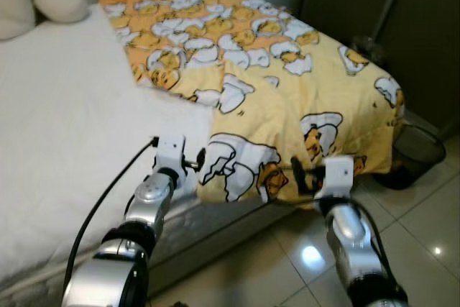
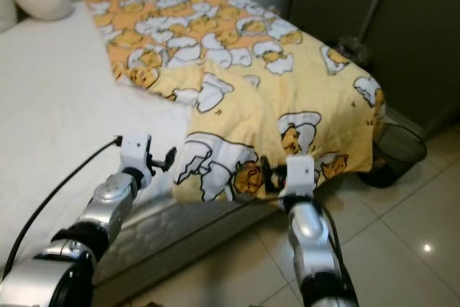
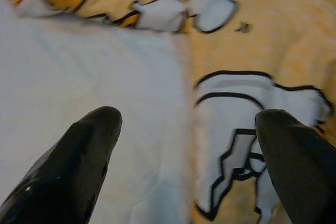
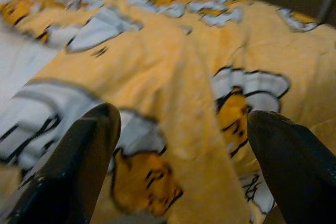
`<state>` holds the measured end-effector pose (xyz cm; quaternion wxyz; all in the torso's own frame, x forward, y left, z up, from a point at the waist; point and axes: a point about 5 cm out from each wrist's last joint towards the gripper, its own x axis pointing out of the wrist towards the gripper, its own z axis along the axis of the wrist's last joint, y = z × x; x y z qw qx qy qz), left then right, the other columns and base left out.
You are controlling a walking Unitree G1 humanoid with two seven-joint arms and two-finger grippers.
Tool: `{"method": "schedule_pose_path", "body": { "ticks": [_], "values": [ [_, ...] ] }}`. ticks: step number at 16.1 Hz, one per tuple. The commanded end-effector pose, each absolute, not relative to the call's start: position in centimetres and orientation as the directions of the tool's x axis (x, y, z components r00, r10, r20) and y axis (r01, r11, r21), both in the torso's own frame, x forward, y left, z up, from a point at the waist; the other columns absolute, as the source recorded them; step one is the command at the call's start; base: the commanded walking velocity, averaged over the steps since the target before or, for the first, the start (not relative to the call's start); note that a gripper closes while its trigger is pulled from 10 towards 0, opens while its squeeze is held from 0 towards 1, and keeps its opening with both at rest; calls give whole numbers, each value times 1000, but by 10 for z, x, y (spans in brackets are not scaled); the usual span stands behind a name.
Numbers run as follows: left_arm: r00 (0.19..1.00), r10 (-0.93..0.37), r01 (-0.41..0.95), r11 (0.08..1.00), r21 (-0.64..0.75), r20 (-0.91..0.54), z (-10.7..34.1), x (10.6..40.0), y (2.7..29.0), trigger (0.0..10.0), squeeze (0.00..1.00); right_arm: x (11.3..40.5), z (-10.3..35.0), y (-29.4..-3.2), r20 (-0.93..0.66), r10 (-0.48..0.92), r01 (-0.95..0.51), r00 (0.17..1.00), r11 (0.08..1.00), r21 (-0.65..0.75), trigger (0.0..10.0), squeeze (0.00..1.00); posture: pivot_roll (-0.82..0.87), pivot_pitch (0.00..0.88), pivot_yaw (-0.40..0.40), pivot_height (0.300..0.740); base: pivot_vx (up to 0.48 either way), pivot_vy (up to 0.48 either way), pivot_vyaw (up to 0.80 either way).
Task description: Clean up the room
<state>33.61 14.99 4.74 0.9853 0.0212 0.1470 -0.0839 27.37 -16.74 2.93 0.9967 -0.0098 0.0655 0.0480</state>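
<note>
Yellow duck blanket point(image 1: 287, 91) on white bed point(image 1: 65, 127) beside tiled floor point(image 1: 424, 221), left tool point(image 3: 186, 145) and right tool point(image 4: 181, 145) both spread wide.

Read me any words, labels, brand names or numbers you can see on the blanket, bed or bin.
None readable.
The yellow blanket carries cartoon prints only, no lettering.
The white sheet is plain.
The black mesh bin shows no label.
Both open pincers, left pincer and right pincer, show no markings.
</note>
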Motion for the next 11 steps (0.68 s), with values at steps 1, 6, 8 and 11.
{"method": "schedule_pose_path", "body": {
  "ticks": [1,6,8,11],
  "values": [
    [945,-100,109,994,11,-311,52,343,151,10000,0,258,26,-171,-154,118,-126,981,991,-45,10000,0,-220,121,-25,740,0,0,0],
    [950,0,1,1000,5,-311,57,348,165,10000,0,199,31,-173,-184,196,-216,963,972,-96,10000,0,-335,282,-72,740,0,0,0],
    [954,-1,4,1000,8,-298,59,349,166,10000,0,190,36,-167,-187,215,-234,959,969,-86,10000,0,-341,300,-73,740,0,0,0],
    [969,-83,88,996,9,-234,64,350,154,10000,0,173,39,-154,-212,253,-272,944,960,-66,10000,0,-345,328,-60,740,0,0,0]
  ]
}}
